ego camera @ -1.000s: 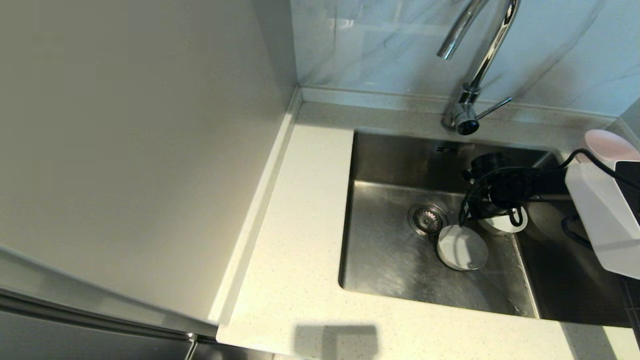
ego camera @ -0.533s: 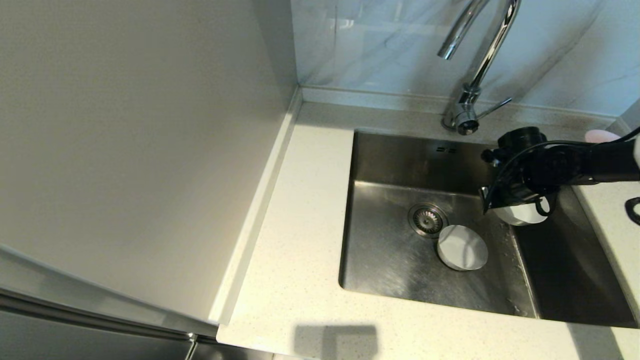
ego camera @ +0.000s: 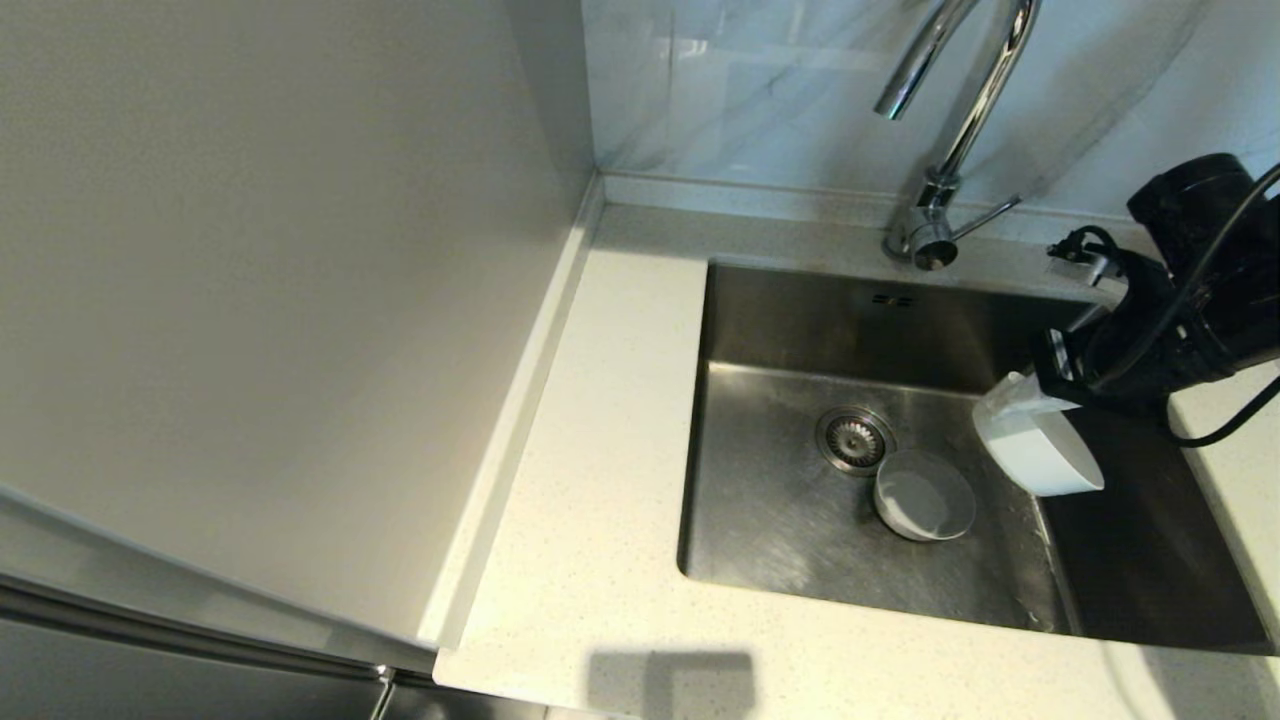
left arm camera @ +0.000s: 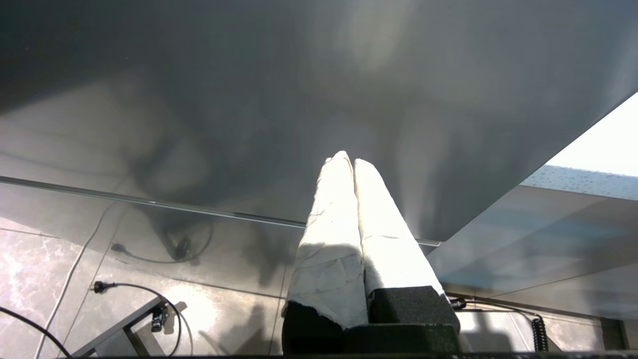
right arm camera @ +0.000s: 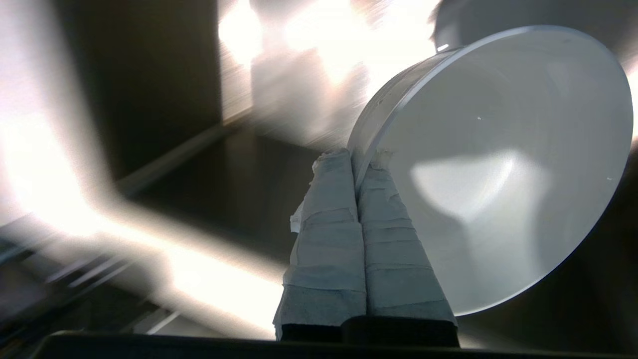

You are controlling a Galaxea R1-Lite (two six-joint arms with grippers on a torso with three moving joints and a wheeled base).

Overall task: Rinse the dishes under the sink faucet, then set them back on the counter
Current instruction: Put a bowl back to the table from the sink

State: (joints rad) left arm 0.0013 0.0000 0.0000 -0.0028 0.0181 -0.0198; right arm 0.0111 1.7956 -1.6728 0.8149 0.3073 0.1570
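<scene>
My right gripper (ego camera: 1010, 398) is shut on the rim of the white bowl (ego camera: 1040, 450) and holds it tilted in the air over the right side of the sink (ego camera: 790, 520). In the right wrist view the gripper (right arm camera: 356, 159) pinches the white bowl's (right arm camera: 498, 169) rim between its wrapped fingers. A light grey-white bowl (ego camera: 924, 496) sits upright on the sink floor beside the drain strainer (ego camera: 853, 439). The chrome faucet (ego camera: 945, 150) rises behind the basin, its spout over the sink. The pink bowl is out of view. My left gripper (left arm camera: 347, 159) is shut on nothing, parked off the counter.
The speckled counter (ego camera: 590, 480) runs along the left and front of the sink. A smooth beige side panel (ego camera: 280, 300) stands at the left. A marbled backsplash (ego camera: 760, 90) is behind the faucet. The right arm's black wrist and cables (ego camera: 1190, 290) hang over the sink's right rim.
My right gripper has lifted the white bowl off the sink floor and carried it up and rightwards, tilting it. The arm now hides the pink bowl. The grey-white bowl has not moved.
</scene>
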